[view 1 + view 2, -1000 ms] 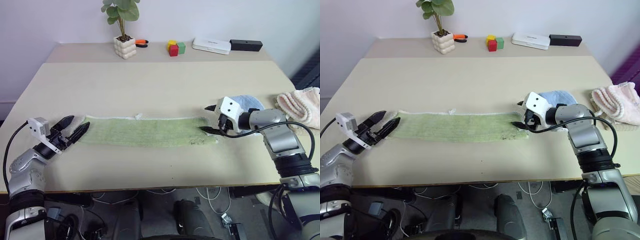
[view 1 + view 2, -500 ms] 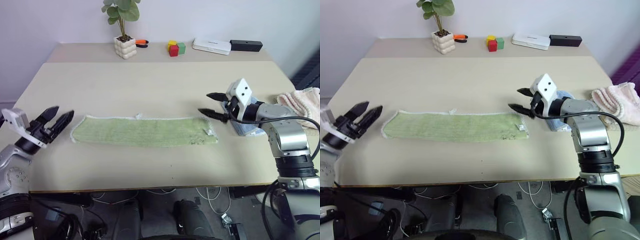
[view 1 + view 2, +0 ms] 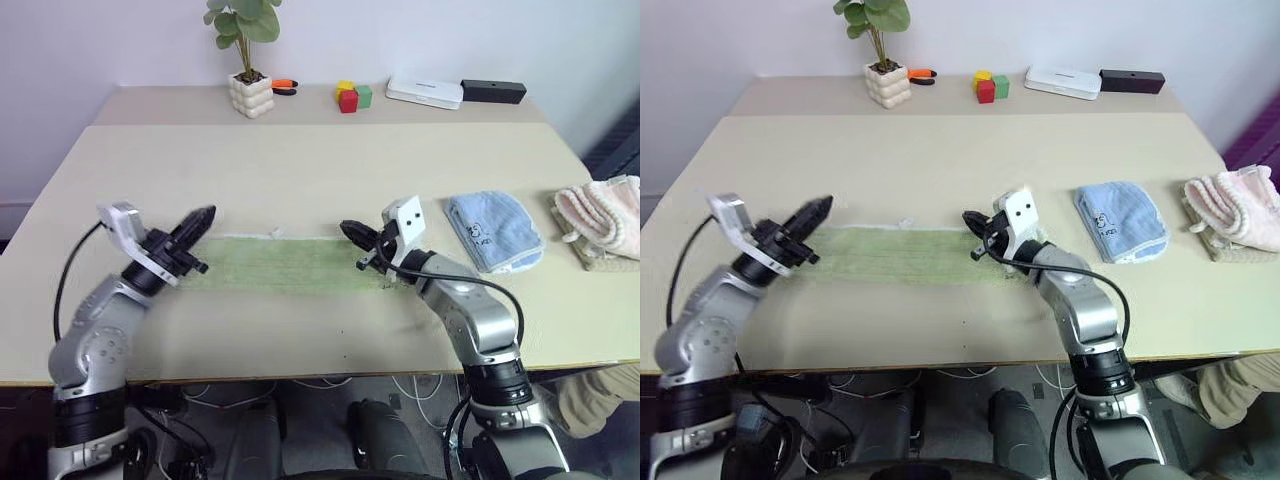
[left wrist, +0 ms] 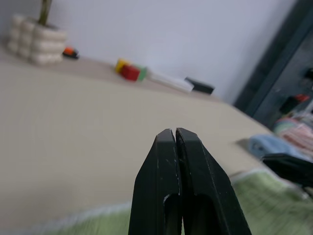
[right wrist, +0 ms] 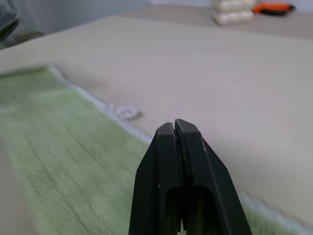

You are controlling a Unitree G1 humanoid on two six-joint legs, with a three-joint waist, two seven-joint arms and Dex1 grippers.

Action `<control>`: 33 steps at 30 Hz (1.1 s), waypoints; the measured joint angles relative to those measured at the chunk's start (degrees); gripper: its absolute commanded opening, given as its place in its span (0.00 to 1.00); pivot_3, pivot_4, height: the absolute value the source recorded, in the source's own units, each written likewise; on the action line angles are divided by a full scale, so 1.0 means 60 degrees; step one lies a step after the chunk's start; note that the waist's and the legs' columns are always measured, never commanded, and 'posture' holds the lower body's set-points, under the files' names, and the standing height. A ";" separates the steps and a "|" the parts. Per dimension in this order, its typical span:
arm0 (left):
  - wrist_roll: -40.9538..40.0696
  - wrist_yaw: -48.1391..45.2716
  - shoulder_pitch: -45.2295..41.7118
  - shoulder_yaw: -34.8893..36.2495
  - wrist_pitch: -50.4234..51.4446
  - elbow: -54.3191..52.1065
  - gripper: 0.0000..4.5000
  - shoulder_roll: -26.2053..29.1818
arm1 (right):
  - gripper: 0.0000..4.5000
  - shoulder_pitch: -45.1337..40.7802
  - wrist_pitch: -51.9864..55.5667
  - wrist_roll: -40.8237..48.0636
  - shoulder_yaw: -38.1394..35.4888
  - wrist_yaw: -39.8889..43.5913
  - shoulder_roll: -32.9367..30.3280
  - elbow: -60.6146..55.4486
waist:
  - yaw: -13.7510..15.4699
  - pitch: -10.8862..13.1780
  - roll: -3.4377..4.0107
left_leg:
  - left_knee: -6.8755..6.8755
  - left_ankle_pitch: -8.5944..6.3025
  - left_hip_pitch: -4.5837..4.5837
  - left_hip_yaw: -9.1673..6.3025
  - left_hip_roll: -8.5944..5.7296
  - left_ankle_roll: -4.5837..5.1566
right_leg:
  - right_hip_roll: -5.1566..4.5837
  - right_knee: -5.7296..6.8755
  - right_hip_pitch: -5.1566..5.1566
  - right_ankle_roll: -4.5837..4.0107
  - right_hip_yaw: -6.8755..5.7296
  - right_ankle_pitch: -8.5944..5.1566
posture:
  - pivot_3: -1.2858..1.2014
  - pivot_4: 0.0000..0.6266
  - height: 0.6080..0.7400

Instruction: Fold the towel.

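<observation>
Both tools have swung inward, closed empty, above the towel [image 3: 280, 264].

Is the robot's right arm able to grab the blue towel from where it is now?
Probably yes, though not right away. The right pincer is shut and points the other way, over the green towel. The blue towel lies on the table beside that arm, with nothing between them.

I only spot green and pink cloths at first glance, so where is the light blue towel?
In the head views the light blue towel lies on the table's right side, between the right gripper and the pink towel.
</observation>
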 measured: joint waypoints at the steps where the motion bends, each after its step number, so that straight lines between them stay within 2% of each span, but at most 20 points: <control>1: 0.0274 0.0081 -0.0011 -0.0068 -0.0220 0.0203 0.01 -0.0024 | 0.00 -0.0001 -0.0209 -0.0181 -0.0047 -0.0256 0.0000 0.0297 | -0.0002 -0.0003 -0.0003 | -0.0002 0.0000 0.0007 0.0000 0.0000 0.0000 | 0.0000 -0.0003 0.0007 -0.0009 0.0000 -0.0003 | 0.52 0.24 1.00; 6: 0.0793 -0.0044 -0.0021 0.0089 -0.0920 0.1608 0.01 -0.0035 | 0.00 0.0094 -0.0933 -0.0884 -0.0482 -0.1069 -0.0317 0.1591 | -0.0032 -0.0003 -0.0003 | -0.0015 0.0000 0.0004 0.0000 0.0000 0.0001 | 0.0000 -0.0009 0.0002 -0.0002 0.0000 0.0000 | 0.52 0.24 1.00; 12: 0.1137 -0.0087 -0.0016 0.0725 -0.1215 0.3624 0.01 0.0625 | 0.00 0.0140 -0.1551 -0.1137 -0.0807 -0.1077 -0.0988 0.2368 | -0.0058 -0.0003 -0.0003 | -0.0021 -0.0001 0.0008 0.0000 0.0001 0.0001 | 0.0002 -0.0009 0.0000 -0.0002 0.0000 0.0000 | 0.52 0.24 1.00; 20: 0.1167 -0.0355 -0.0069 0.1162 -0.1545 0.4281 0.01 0.0838 | 0.00 0.0081 -0.1812 -0.1130 -0.1136 -0.1075 -0.1279 0.2887 | -0.0049 -0.0004 -0.0004 | -0.0023 -0.0001 0.0019 0.0000 0.0002 0.0001 | 0.0001 -0.0006 0.0009 -0.0006 0.0000 -0.0003 | 0.52 0.24 1.00; 26: 0.0784 -0.0240 -0.0069 0.1782 -0.1274 0.4297 0.01 0.0894 | 0.00 0.0124 -0.1828 -0.1201 -0.1175 -0.1085 -0.1334 0.3029 | -0.0042 -0.0004 -0.0004 | -0.0023 -0.0001 0.0017 0.0000 0.0002 0.0001 | 0.0000 -0.0007 0.0009 -0.0004 0.0000 -0.0001 | 0.52 0.24 1.00; 33: 0.0763 -0.0295 0.0150 0.1915 -0.1241 0.4258 0.01 0.0933 | 0.00 0.0020 -0.1820 -0.1182 -0.1177 -0.0963 -0.1366 0.3029 | -0.0049 -0.0004 -0.0004 | -0.0024 -0.0001 0.0017 0.0000 0.0002 0.0001 | 0.0000 -0.0007 0.0008 -0.0010 0.0000 -0.0005 | 0.52 0.24 1.00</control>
